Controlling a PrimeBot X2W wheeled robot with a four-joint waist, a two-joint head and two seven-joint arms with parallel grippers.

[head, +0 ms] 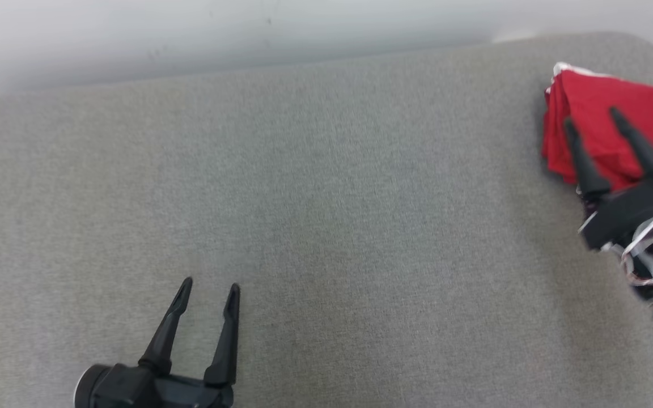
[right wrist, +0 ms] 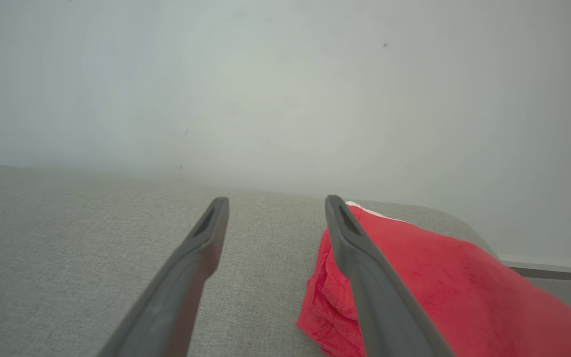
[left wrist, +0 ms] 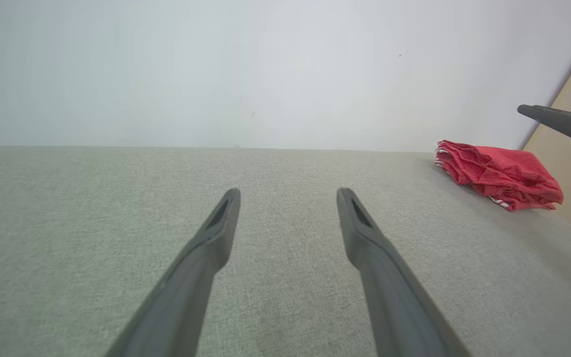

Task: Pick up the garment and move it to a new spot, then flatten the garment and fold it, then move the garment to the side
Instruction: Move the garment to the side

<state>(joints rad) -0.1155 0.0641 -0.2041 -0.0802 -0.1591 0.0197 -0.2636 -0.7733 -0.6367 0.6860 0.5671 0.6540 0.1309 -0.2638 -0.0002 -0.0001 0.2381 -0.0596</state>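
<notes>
Beneath the spread right jaws, the garment (head: 590,99) is lying folded, unheld, well apart from the spread, empty left jaws; task is looking complete.

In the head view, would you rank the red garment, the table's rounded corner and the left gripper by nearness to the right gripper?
1. Red garment, directly under the right gripper.
2. Table's rounded corner, just beyond, far right.
3. Left gripper, far off, lower left.
</notes>
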